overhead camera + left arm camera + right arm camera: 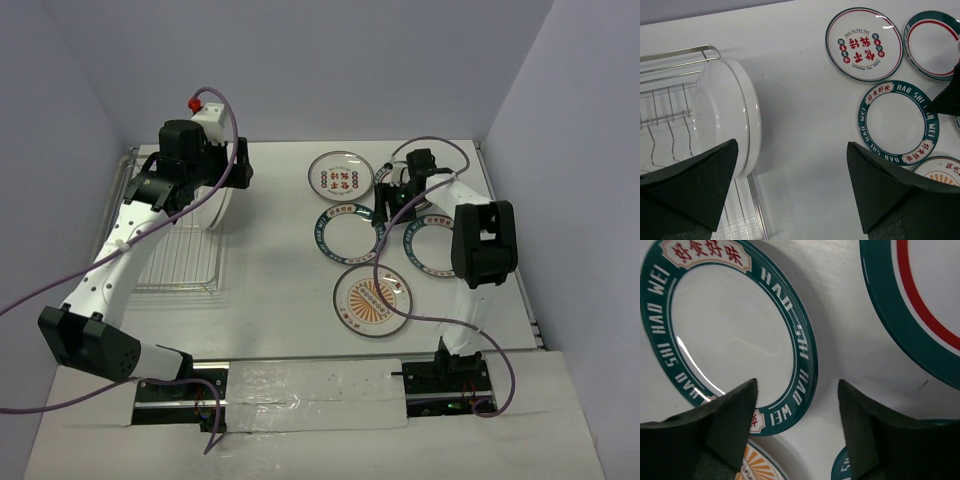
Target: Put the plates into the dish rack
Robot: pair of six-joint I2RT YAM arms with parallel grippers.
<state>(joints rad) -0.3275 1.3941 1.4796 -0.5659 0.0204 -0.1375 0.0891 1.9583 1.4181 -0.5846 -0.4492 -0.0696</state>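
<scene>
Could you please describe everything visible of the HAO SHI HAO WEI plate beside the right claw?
The round, glossy white plate with a teal rim lies flat, face up, on the white table. Its centre is plain; the rim bears white lettering and cream, red-lettered panels. The open right claw straddles its edge; contact unclear.

Red-ringed plate (910, 325) half beyond the frame edge, sunburst plate (762, 467) mostly behind the right tool (797, 385).

Teal-rimmed white plates (347, 234), seemingly silver rack (185, 262)
</scene>
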